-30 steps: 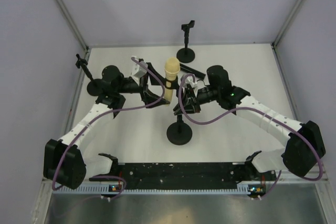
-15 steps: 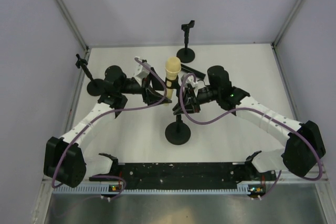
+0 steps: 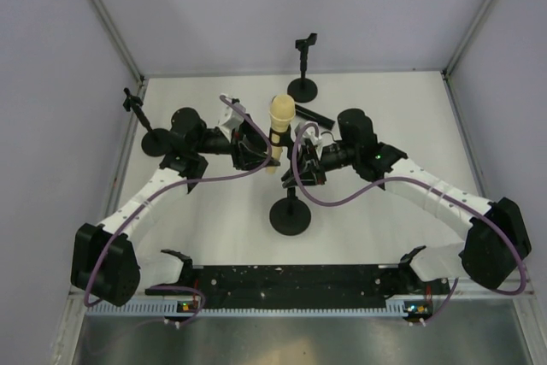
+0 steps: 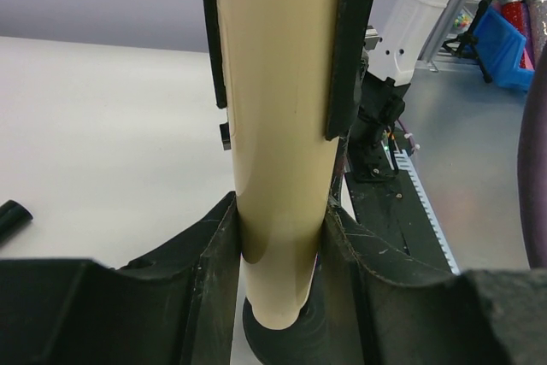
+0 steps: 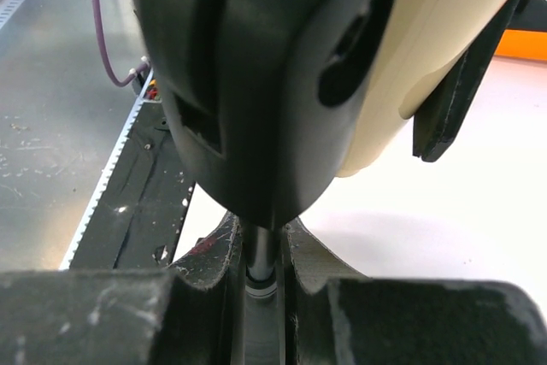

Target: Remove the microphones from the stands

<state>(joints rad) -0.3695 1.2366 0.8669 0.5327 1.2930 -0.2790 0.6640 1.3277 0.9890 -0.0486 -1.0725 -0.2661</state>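
**A:** What does the left end effector (image 4: 278, 57) have?

**B:** It is clenched on the cream, smooth plastic microphone (image 3: 281, 121), with a pad against each side of the barrel. The right end effector (image 5: 262, 254) is clamped on the thin metal pole of the black, round-based stand (image 3: 291, 216), just under the bulky black plastic clip (image 5: 248, 91). The microphone sits in that clip, head uppermost, above the middle of the white worktop (image 3: 393, 117).

**A:** What might go wrong from here?

**B:** The barrel looks slick. If the clip bites hard, I think the pads could slide along it rather than draw it out. A pull off the barrel's line could wedge it in the clip and drag the stand over. The right grip is on a slim pole, which may twist or slip between the fingers. The wrists are also close together, so a lift could snag the purple cable (image 3: 256, 173).

**A:** Any brand or writing?

**B:** None I can read. The barrel, the clip and the arms show no legible label.
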